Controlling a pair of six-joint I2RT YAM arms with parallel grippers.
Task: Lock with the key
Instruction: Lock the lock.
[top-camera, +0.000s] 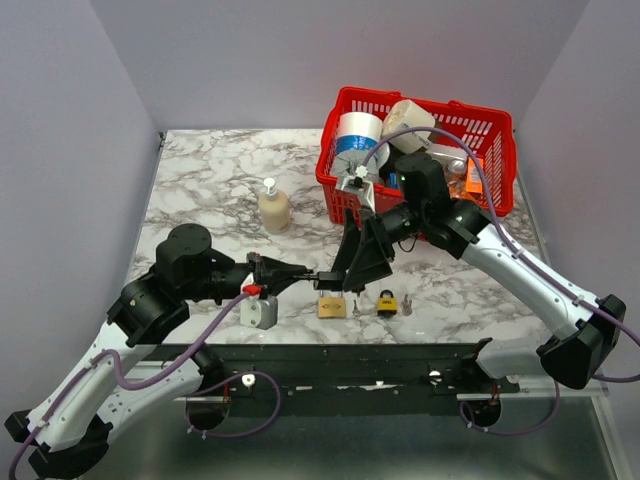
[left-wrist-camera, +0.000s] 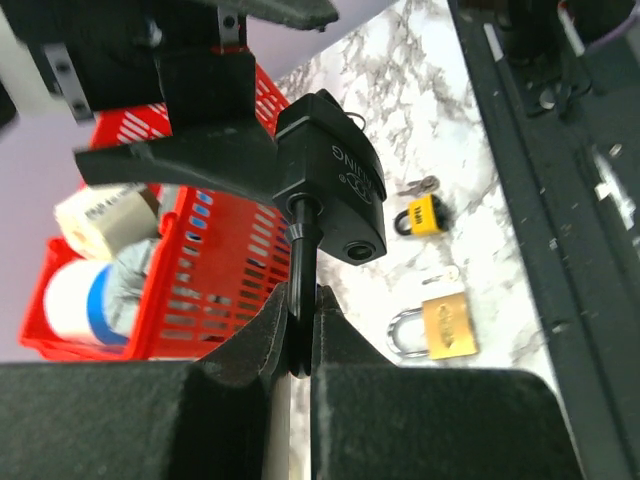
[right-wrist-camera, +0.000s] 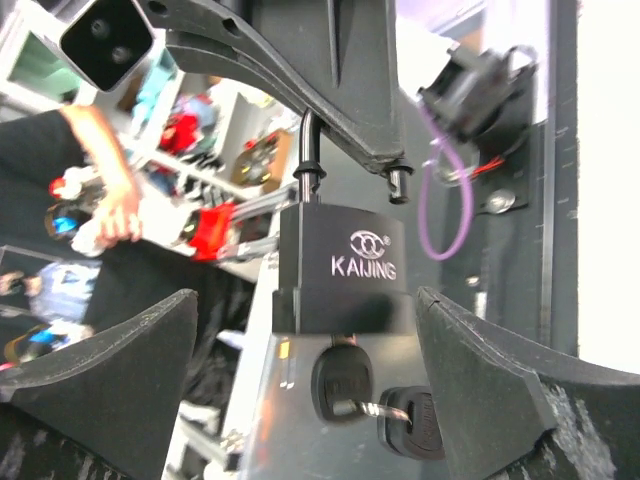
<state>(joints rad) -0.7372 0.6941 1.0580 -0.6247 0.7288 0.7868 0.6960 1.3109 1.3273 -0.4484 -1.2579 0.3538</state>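
**Me:** As I read the views from the near edge outward, I logged a brass padlock and a yellow padlock lying flat on the marble table.

**Checker:** And the black padlock?

**Me:** It was just beyond those two and off the table. My left gripper was clamped on its shackle, which stood open with one leg out of the body. The key sat in the keyhole, and a spare key hung from its ring. My right gripper was spread wide. Its fingers flanked the body and showed a gap on one side only.

**Checker:** Further back?

**Me:** A soap bottle stood upright mid-table. The red basket sat at the far right with a tape roll inside.
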